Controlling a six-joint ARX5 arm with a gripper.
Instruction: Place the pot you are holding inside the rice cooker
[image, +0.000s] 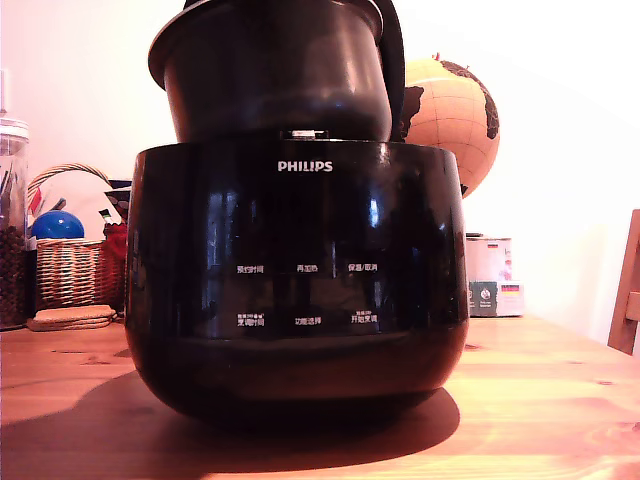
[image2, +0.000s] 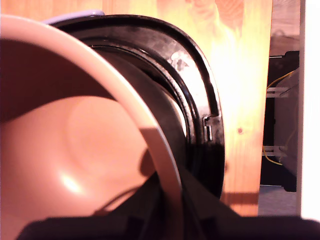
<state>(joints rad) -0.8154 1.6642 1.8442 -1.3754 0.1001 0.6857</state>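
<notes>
The pincer (image2: 167, 210), clamped on the pot's (image: 275, 75) rim, risks snagging the cooker's (image: 300, 290) 3 o'clock edge, since the pot hangs tilted.

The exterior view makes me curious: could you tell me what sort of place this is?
Probably a home room, perhaps a kitchen or dining corner: a wooden table carries a rice cooker, with a wicker basket and a globe behind.
</notes>
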